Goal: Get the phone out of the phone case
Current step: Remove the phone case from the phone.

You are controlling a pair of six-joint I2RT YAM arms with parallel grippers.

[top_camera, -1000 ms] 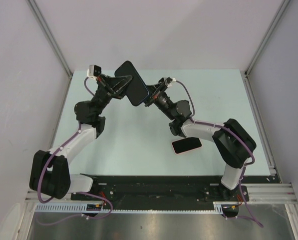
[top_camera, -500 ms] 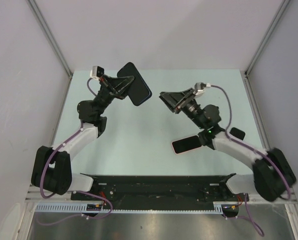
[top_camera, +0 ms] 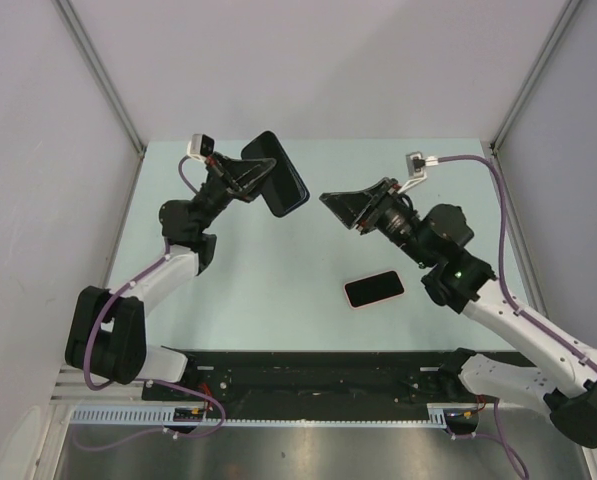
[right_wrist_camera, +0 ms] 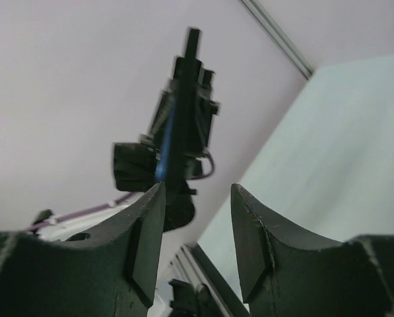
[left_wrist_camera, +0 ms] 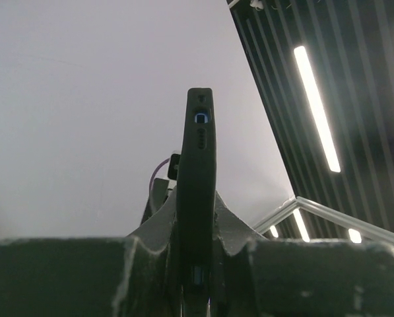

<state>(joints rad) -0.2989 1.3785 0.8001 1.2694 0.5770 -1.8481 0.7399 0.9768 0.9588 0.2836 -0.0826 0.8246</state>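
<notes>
**Operator:** What has changed over the last second, starting nearest the bases?

**Technician:** The pink-rimmed device (top_camera: 374,289) lies flat on the table (top_camera: 278,300) at about 4 o'clock from table centre, and it has not moved. One second ago the right tool (top_camera: 339,212) was against the lower edge of the phone case (top_camera: 281,172). It has since backed off toward 3 o'clock, and the right arm has swung out to the right. Its fingers are now spread and hold nothing, well apart from the case. The left tool (top_camera: 265,171) has carried the case slightly toward 3 o'clock.

**Operator:** What is the grip state on the left side?

**Technician:** The left tool (left_wrist_camera: 195,221) is clamped on the phone case (left_wrist_camera: 197,165), with one finger on each broad face. The case is held in the air at 12 o'clock over the far part of the table.

**Operator:** Where is the phone, and how is it oriented?

**Technician:** The phone (top_camera: 302,188) is still seated in the case. It shows as a blue line along the long edge that faces 2 o'clock, and as blue in the end cutout (left_wrist_camera: 200,117). In the overhead view the long axis runs from 11 o'clock to 5 o'clock. In the left wrist view the case stands edge-on and points straight away from the fingers. In the right wrist view the right tool (right_wrist_camera: 197,191) frames the case edge-on, with the blue strip (right_wrist_camera: 165,148) visible.
</notes>
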